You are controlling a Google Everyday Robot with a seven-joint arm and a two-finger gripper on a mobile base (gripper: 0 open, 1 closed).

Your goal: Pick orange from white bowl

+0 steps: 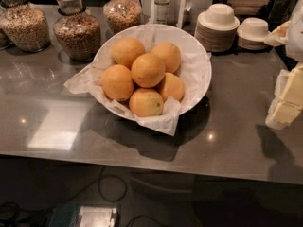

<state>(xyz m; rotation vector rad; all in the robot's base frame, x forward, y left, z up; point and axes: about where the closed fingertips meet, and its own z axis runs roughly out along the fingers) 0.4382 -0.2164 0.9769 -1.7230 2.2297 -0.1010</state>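
Bowl (198,56): white, wide, shallow, centre of frame, on grey counter (236,141). Paper liner (165,122): crumpled, spilling over rim at lower edge and left.
Oranges (147,70): six, heaped inside bowl, touching.
Jars (77,34): grain-filled, upper left, behind bowl.
Stacked small bowls (218,25): upper right.
Gripper (286,100): right edge of frame, over counter, well apart from bowl; wide open.

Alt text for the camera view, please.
A wide white bowl lined with crumpled paper holds six oranges on a grey counter. The gripper hangs at the right edge, apart from the bowl; grain jars and stacked small bowls stand behind.
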